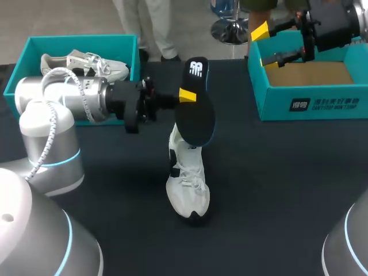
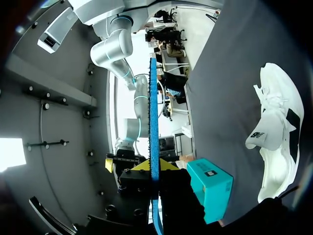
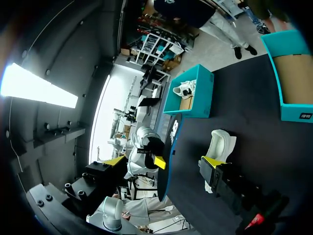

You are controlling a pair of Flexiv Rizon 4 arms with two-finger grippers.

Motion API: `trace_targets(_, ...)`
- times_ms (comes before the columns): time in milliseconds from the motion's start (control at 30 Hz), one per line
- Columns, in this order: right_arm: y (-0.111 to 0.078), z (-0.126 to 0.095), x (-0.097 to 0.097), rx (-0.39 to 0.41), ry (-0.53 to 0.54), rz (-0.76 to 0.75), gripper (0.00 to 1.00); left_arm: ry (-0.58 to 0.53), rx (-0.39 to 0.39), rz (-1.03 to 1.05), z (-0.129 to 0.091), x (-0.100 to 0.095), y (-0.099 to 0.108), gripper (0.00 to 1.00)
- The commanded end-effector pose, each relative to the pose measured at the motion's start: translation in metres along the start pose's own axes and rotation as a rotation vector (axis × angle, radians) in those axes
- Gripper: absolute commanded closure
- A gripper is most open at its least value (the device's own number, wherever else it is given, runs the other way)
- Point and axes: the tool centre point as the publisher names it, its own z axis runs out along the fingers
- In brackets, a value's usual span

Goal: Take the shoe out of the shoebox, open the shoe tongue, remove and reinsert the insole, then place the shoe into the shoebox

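- Left shoebox [image 1: 80,38]: teal, at 10 o'clock on the desk [image 1: 276,184]. It holds a second shoe [image 1: 86,63], pale and laced.
- Left hand [image 1: 187,96]: enters from 9 o'clock, reaching level across the desk, and is clamped on the insole [image 1: 195,118]. The left wrist view shows the insole edge-on [image 2: 154,147] as a thin blue line pinched between the two yellow tips.
- Insole: black and held on edge in the air, with its printed end toward 12 o'clock. Its lower end is toward the collar of the shoe [image 1: 187,187].
- Shoe: white, resting on the desk near the middle, at 6 o'clock from the insole, with its toe toward 6 o'clock. In the left wrist view the shoe [image 2: 274,127] lies apart from the insole.
- Right shoebox [image 1: 276,103]: teal, at 2 o'clock, with bare cardboard inside.
- Right hand [image 1: 264,46]: at 1 o'clock, above the near-left corner of the right shoebox. Its fingers are spread and hold nothing.
- Step in hand, as a judgement: the insole appears to be out of the shoe, so reinsertion is due.
- The next move calls for tipping the insole toe-first into the shoe's opening. The unheld shoe may slide, so the right hand would likely need to steady it.
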Motion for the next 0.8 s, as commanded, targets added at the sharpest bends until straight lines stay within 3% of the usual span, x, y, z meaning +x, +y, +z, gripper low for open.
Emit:
trace_targets(33, 0.0, 0.001, 0.0, 0.0, -0.004, 0.002, 0.0, -0.003, -0.002, 0.005, 0.004, -0.001, 0.002, 1.0)
trace_targets(800, 0.0, 0.001, 0.0, 0.0, -0.004, 0.002, 0.0, 0.001, 0.003, 0.007, 0.005, -0.013, 0.006, 1.0)
